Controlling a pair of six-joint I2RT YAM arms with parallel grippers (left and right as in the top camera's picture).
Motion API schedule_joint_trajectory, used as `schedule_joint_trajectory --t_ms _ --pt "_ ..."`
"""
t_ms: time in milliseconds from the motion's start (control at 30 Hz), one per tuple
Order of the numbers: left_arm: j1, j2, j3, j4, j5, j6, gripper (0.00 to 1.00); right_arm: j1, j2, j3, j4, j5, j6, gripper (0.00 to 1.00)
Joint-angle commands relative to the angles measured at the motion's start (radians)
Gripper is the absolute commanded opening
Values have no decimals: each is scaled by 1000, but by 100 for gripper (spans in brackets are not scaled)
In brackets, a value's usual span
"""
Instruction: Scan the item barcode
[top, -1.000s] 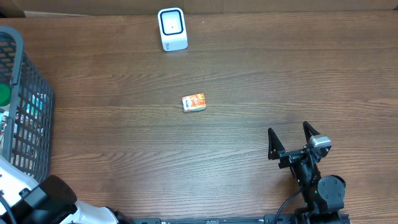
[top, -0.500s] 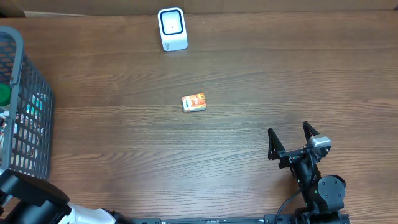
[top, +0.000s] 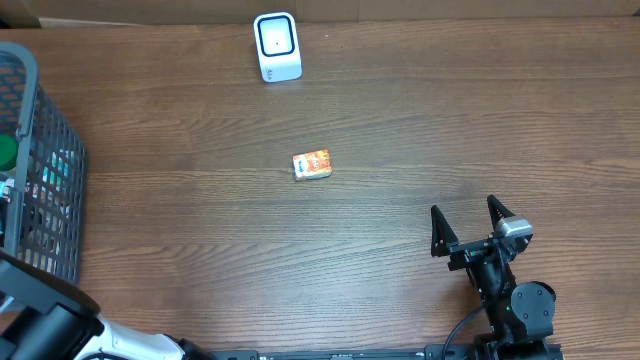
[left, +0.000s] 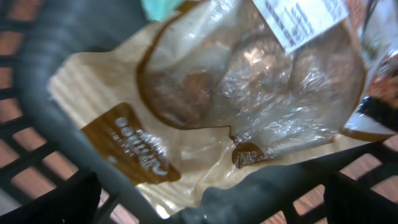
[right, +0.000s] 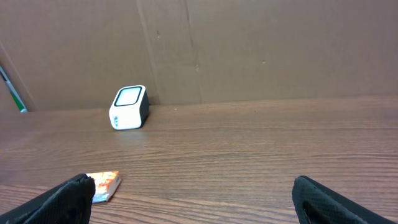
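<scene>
In the left wrist view a clear and tan snack bag (left: 249, 87) with a brown logo lies inside the grey basket (left: 50, 118). A white printed label (left: 298, 18) sits on the bag's upper right. My left gripper (left: 205, 208) is open just above the basket rim, its dark fingers (left: 62, 199) at the bottom corners, holding nothing. The white scanner (top: 277, 46) stands at the table's far edge. My right gripper (top: 464, 208) rests open and empty at the near right, facing the scanner (right: 129, 107).
A small orange box (top: 312, 165) lies mid-table, also seen low left in the right wrist view as the orange box (right: 104, 185). The wire basket (top: 55, 150) with several items fills the left edge. Cardboard walls stand behind the table.
My left arm has moved well down at the near left corner, by the basket. The right arm, the scanner and the orange box have not moved.
</scene>
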Motion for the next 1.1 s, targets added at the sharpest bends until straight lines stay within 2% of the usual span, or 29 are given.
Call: schedule_joint_trajectory --t_ms 0,133,567,667,700,833,967,1033,1067 --pt "-14 65 -15 0 16 127 99 -3 -11 -11 5 2 3 100" --pt "-21 106 -15 3 11 166 100 -3 -11 -11 5 2 3 100" --pt "-23 206 -15 39 -10 164 98 -3 -11 -11 5 2 3 100" --pt "-23 206 -15 46 -10 151 82 -3 -11 -11 5 2 3 100" --pt "-23 206 -15 47 -11 141 70 -3 -11 -11 5 2 3 100" --pt "-23 206 -15 47 -10 138 43 -3 -11 -11 5 2 3 100" --pt "-23 206 -15 47 -10 131 23 -3 -11 -11 5 2 3 100" --pt "-23 206 -15 47 -10 130 4 -3 -11 -11 5 2 3 100" --pt "-23 206 -15 46 -10 125 4 -3 -11 -11 5 2 3 100"
